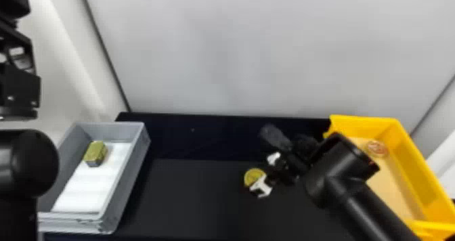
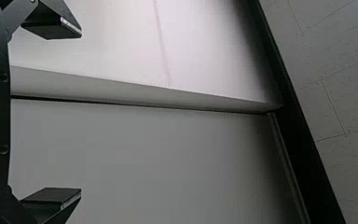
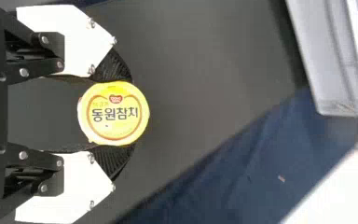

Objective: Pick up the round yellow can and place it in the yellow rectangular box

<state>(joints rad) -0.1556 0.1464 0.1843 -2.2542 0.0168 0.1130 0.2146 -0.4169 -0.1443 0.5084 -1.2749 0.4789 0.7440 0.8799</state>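
My right gripper (image 1: 265, 172) is over the dark table, left of the yellow rectangular box (image 1: 414, 166) in the head view. It is shut on the round yellow can (image 1: 253, 176). From the right wrist, the gripper (image 3: 112, 113) has its black pads against opposite sides of the can (image 3: 113, 113), whose printed lid faces the camera. Whether the can touches the table I cannot tell. My left gripper (image 1: 14, 3) is parked high at the left edge; in the left wrist view the gripper (image 2: 74, 112) stands open, holding nothing.
A grey bin (image 1: 127, 176) with a white liner stands at the left, holding a greenish-yellow block-shaped item (image 1: 95, 153). A round item (image 1: 377, 149) lies in the yellow box's far part. Behind the table (image 1: 196, 193) rises a pale wall.
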